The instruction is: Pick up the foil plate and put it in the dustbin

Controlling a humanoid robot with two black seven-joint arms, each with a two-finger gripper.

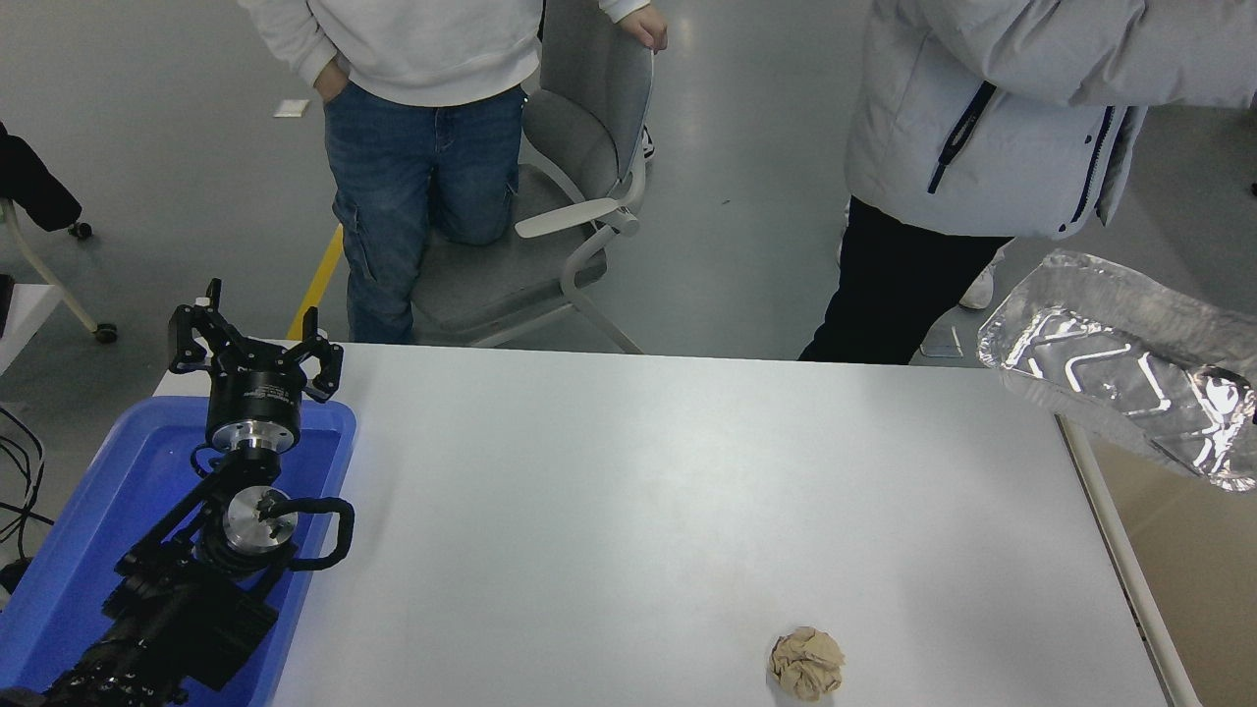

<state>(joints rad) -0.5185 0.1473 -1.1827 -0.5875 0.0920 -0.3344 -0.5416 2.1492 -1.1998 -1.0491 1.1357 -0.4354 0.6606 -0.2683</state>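
Observation:
The foil plate [1120, 378] is a shiny, crinkled silver tray held up in the air at the right edge, tilted with its inside facing me. It hangs over the table's right end and the far part of the dustbin. Only a dark sliver of my right gripper [1249, 391] shows at the picture's edge, shut on the plate's right end. The dustbin [1105, 520] stands against the table's right side, with its cream rim and beige inside in view. My left gripper [251, 339] is open and parked over the blue tray at the lower left.
A crumpled tan paper ball [807, 663] lies near the table's front edge. The blue tray [108, 491] sits at the left. One person in a pale jacket [992, 108] and another in jeans [422, 157] stand at the far side by a grey chair [560, 196].

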